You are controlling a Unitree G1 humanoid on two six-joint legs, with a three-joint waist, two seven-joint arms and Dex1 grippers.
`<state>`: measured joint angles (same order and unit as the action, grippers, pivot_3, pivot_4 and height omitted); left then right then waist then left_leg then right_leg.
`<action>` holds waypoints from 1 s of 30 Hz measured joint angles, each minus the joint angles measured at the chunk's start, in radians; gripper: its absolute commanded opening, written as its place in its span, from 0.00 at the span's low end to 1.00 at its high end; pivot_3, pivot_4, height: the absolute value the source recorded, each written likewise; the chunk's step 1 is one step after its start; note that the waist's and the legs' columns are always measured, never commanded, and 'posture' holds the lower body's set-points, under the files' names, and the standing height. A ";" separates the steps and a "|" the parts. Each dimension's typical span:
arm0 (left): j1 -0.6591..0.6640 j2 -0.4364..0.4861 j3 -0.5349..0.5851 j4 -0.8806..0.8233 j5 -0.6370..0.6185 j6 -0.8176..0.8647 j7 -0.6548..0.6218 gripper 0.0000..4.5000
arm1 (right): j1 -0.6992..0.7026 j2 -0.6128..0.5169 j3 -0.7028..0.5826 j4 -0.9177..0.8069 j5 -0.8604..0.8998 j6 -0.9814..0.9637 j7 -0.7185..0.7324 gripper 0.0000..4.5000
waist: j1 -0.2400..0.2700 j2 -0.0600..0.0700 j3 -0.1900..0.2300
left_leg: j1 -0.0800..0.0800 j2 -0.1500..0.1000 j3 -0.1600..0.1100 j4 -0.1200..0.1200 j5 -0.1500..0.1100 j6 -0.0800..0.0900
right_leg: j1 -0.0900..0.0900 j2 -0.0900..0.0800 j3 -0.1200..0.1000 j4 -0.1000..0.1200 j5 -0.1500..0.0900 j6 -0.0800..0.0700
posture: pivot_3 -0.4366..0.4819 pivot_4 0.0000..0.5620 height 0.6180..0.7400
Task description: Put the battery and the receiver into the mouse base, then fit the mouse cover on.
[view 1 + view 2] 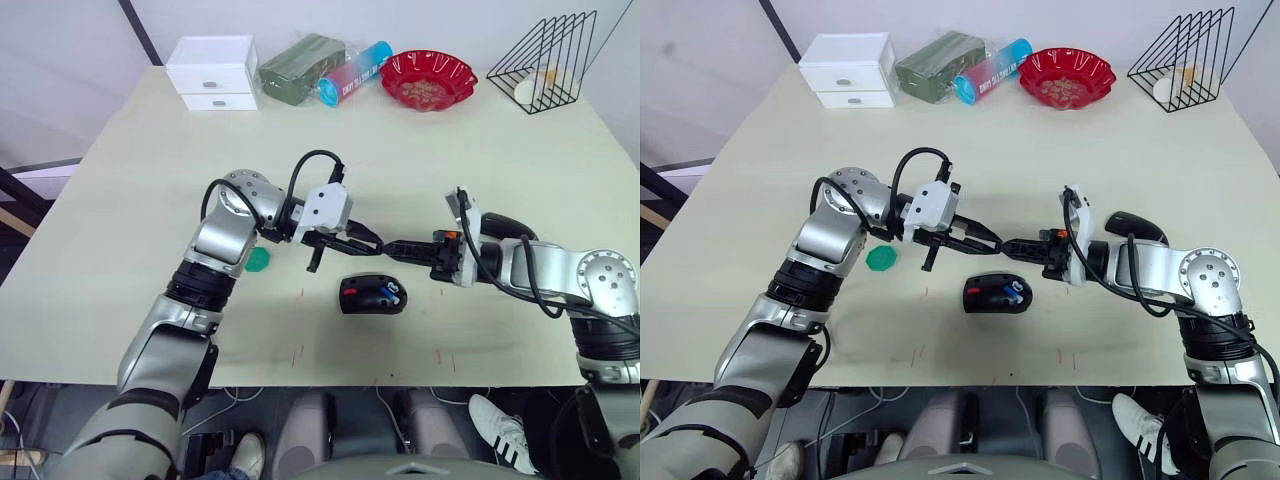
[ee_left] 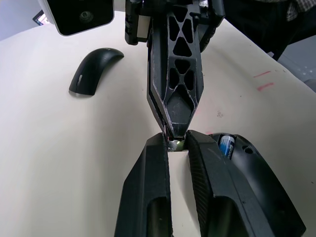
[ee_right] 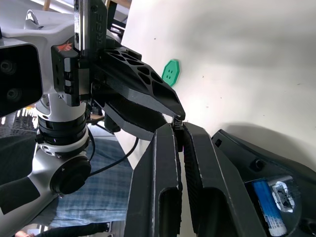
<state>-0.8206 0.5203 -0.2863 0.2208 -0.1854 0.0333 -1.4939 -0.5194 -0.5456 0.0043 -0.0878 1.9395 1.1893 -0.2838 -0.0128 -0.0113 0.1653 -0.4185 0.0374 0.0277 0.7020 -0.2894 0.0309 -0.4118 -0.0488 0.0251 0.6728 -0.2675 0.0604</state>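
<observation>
The black mouse base (image 1: 362, 298) lies on the table near the front, with the blue battery (image 1: 390, 292) sitting in its hollow. Just above and behind it my two grippers meet tip to tip. The left gripper (image 2: 176, 144) pinches a tiny metal-ended stub, the receiver (image 2: 176, 144). My right gripper (image 3: 178, 132) is closed on the same stub from the opposite side. The plain black mouse cover (image 2: 94, 71) rests on the table beyond my right forearm, partly hidden (image 1: 1135, 225).
A green octagonal disc (image 1: 258, 258) lies beside my left forearm. Along the far edge stand a white drawer box (image 1: 212, 72), a green pack (image 1: 300, 68), a blue and pink tube (image 1: 355, 72), a red bowl (image 1: 428, 78) and a wire rack (image 1: 545, 62).
</observation>
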 measured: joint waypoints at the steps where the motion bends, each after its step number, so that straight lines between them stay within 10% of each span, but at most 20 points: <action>1: 0.000 0.000 0.000 0.002 0.000 -0.002 0.000 0.01 | 0.000 0.000 0.000 0.000 0.001 0.000 -0.002 0.01 | 0.000 0.000 0.000 | 0.000 0.000 0.000 0.000 0.000 0.000 | 0.000 0.000 0.000 0.000 0.000 0.000 | 0.48 0.27 1.00; 8: 0.005 -0.001 -0.002 0.007 0.000 -0.024 -0.004 0.01 | 0.008 0.001 0.001 0.000 0.007 -0.001 -0.002 0.01 | 0.000 0.000 0.000 | 0.000 0.000 0.000 0.000 0.000 0.000 | 0.000 0.000 0.000 0.000 0.000 0.000 | 0.48 0.27 1.00; 20: 0.130 0.081 0.083 -0.031 -0.066 0.051 0.024 0.99 | 0.044 -0.101 -0.016 -0.023 0.007 0.013 0.087 0.00 | -0.003 0.000 0.000 | 0.000 0.001 0.000 0.000 0.000 0.000 | 0.000 0.000 0.001 0.000 0.000 0.000 | 0.48 0.27 1.00; 30: 0.300 0.075 0.083 -0.213 -0.097 0.161 0.140 0.99 | 0.138 -0.242 -0.031 -0.113 -0.122 0.020 0.294 0.00 | 0.003 0.000 0.000 | 0.000 0.001 -0.002 0.000 0.000 0.000 | 0.001 -0.001 0.000 0.000 0.000 0.000 | 0.48 0.27 1.00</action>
<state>-0.5210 0.5948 -0.2037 0.0082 -0.2823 0.1942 -1.3540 -0.3814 -0.7879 -0.0270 -0.2004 1.8179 1.2096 0.0103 -0.0094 -0.0113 0.1653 -0.4182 0.0384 0.0260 0.7019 -0.2895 0.0311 -0.4111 -0.0496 0.0246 0.6731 -0.2675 0.0605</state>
